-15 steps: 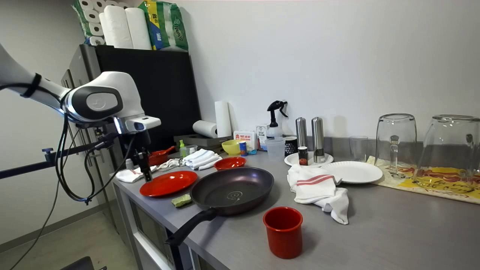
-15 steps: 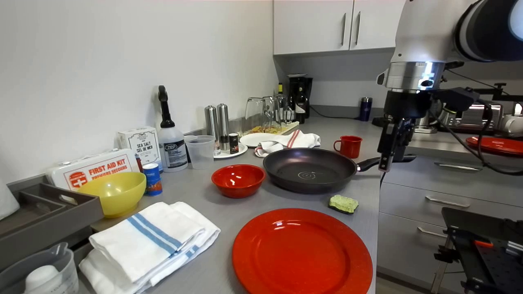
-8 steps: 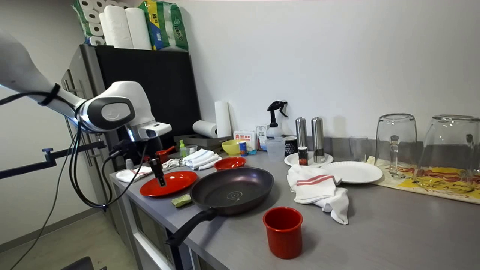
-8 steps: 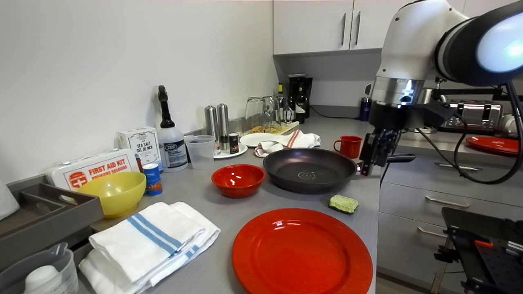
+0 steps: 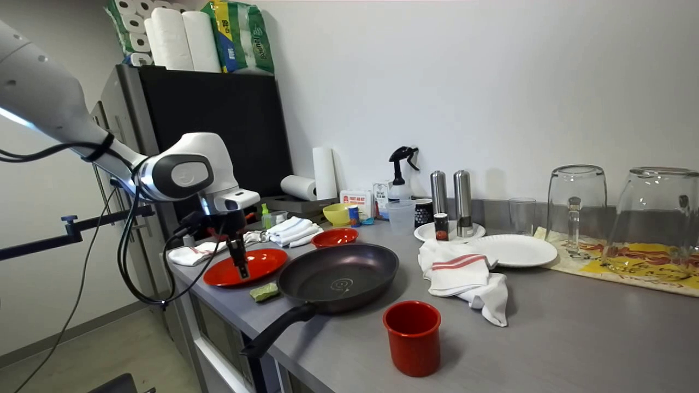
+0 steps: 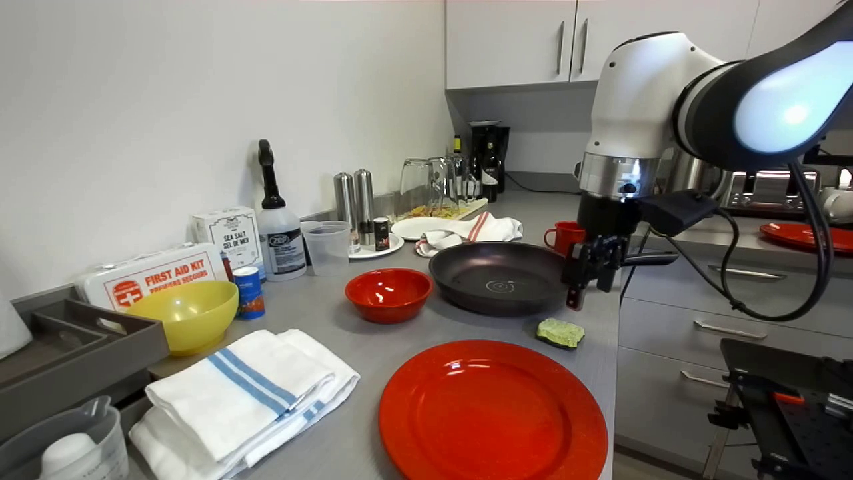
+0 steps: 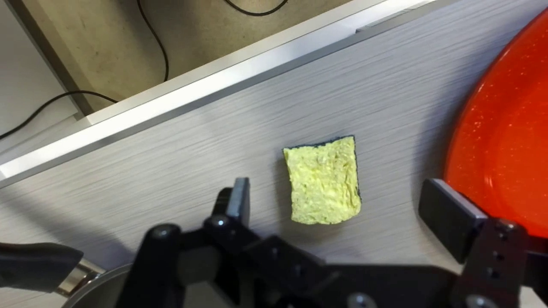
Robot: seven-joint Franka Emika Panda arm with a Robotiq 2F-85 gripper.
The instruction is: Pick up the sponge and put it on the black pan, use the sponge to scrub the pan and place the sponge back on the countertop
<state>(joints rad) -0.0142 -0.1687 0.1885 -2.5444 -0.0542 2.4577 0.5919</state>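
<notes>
The jaws of the gripper [image 7: 338,199] stand wide apart, and in the wrist view we see bare counter [image 7: 205,149] between each finger and the sponge [image 7: 325,184]. With the sponge as the middle of our dial there, one finger sits near 9 o'clock and its mate between 3 and 4, while the plate [image 7: 513,154] lies at 3 and the pan [image 7: 102,293] shows its rim at 8. In both exterior views the gripper hangs tips down over the counter. The sponge lies on the counter, yellow side up over a dark layer, between pan and plate and apart from both.

From the plate's middle in an exterior view, the lettering gathers near 10 o'clock: we read FIRST AID KIT in red on the kit [image 6: 153,270], SEA SALT and SEL DE MER on the box [image 6: 233,243] just beside it, and Zep on the spray bottle [image 6: 282,247]. The can [image 6: 249,293] by the yellow bowl [image 6: 190,320] has print too small for us to make out. In an exterior view, near 11 o'clock, a pack [image 5: 240,38] on the fridge [image 5: 229,109] says Bounty, turned on its side.
</notes>
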